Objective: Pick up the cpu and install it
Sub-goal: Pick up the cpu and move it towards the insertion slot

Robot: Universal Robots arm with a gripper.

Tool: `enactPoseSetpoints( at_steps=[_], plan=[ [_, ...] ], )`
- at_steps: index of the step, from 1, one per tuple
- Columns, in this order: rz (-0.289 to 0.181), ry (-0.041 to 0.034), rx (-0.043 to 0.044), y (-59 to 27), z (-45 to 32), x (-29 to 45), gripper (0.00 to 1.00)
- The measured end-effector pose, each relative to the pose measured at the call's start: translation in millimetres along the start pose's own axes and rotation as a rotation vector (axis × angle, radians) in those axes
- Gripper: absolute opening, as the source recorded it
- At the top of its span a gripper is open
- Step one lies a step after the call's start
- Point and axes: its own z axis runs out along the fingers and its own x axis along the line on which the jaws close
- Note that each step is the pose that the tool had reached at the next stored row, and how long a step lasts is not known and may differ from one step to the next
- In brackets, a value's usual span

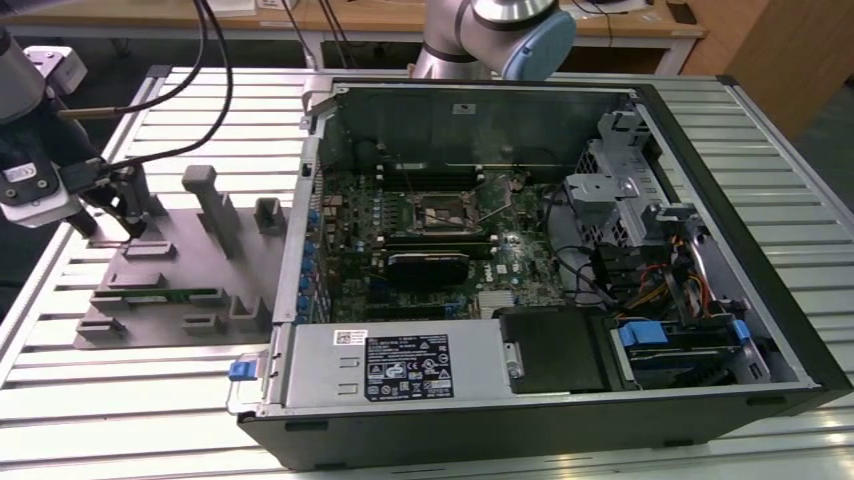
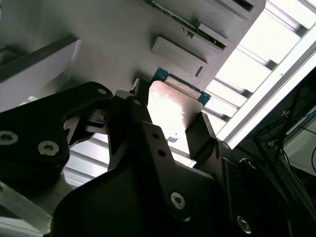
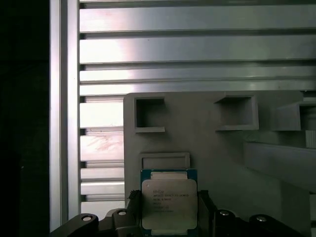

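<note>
**Item:** cpu [image 3: 169, 202], a flat square chip with a metal lid.
**Location:** over the gray fixture [image 1: 187, 275], at the exterior view's left of the desk [image 1: 147, 410].
**Tool** [image 2: 170, 113]**:** clamped on the chip's opposite edges.
**Handling:** judged light, stiff and slippery, with a fragile underside. Hold by the edges only.

A robotics lab: aluminium-slat workbench [image 1: 134, 400], opened computer case [image 1: 534, 440], robot arm [image 1: 494, 40]

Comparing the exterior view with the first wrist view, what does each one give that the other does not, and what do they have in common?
Exterior view: the open computer case with its motherboard socket, standing apart from the end effector. First wrist view: the cpu, silvery top up, gripped at two opposite edges by the end effector. Both: the gray fixture plate and the slatted table.
</note>
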Motion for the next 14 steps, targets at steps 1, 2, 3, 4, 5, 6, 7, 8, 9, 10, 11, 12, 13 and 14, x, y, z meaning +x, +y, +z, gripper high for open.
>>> enactPoseSetpoints(
  at_steps=[1, 2, 3, 4, 5, 6, 7, 8, 9, 10, 11, 12, 13, 14],
  plan=[
    [0.0, 0.0, 0.0, 0.1, -1.7, 0.0, 0.54],
    [0.0, -0.0001, 0.0, 0.2, -3.4, 0.0, 0.54],
    [0.0, -0.0001, 0.0, 0.3, -5.2, 0.0, 0.54],
    [0.0, -0.0002, 0.0, 0.5, -6.9, 0.0, 0.54],
    [0.0, -0.0004, 0.0, 0.6, -8.5, 0.0, 0.54],
    [0.0, -0.0005, -0.0001, 0.7, -10.2, 0.0, 0.54],
    [0.0, -0.0006, -0.0001, 0.8, -11.8, -0.1, 0.54],
    [0.0, -0.0006, -0.0001, 0.9, -13.5, -0.1, 0.54],
    [0.0, -0.0007, 0.0, 1.0, -15.1, -0.1, 0.54],
    [0.0, -0.0008, 0.0, 1.1, -16.7, -0.1, 0.54],
    [0.0, -0.0009, 0.0, 1.2, -18.2, -0.1, 0.54],
    [0.0, -0.001, -0.0001, 1.3, -19.8, -0.1, 0.54],
    [0.0, -0.001, -0.0001, 1.4, -21.4, -0.1, 0.54],
    [0.0, -0.0011, -0.0001, 1.5, -23.1, -0.2, 0.54]
  ],
)
